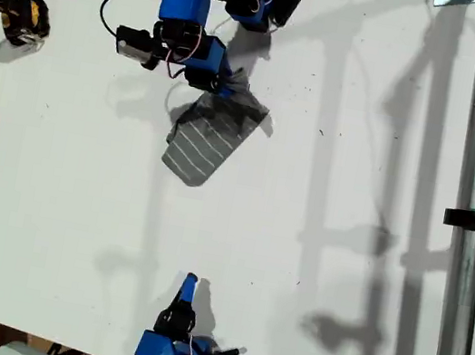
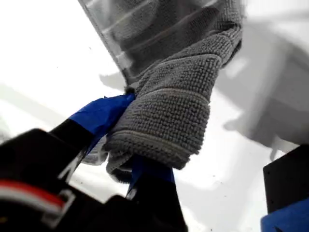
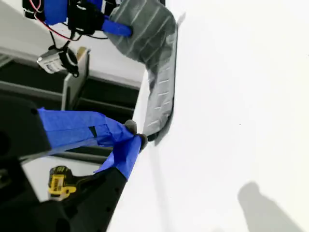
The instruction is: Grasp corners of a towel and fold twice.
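White table (image 1: 49, 200); raised first end effector (image 1: 226, 86) (towel (image 1: 207, 140) pinched).

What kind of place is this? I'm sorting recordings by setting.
Probably a workshop or lab bench rather than a home: two blue hobby arms are mounted at a plain white table, a yellow power drill lies on it, and a metal pole stands alongside. My first gripper holds the towel.
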`<state>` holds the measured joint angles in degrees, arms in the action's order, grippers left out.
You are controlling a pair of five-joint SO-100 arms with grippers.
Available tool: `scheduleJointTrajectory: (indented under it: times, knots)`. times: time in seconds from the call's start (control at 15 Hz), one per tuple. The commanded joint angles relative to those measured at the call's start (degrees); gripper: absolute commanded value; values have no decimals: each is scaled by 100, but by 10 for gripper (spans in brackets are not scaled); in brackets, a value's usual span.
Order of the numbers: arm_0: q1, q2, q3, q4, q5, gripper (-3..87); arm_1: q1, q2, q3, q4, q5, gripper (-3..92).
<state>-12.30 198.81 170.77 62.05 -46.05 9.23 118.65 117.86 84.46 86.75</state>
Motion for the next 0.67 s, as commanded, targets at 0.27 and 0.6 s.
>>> scheduleJointTrajectory:
  times: [0.27,0.6]
  knots:
    - [0,44,-299,-44,-18,-26,1099,-79,-554,-1688,-1230,-2]
    - [18,44,-308,-105,-53,-26,1424,-1354,-1090,-3296,-1740,-2]
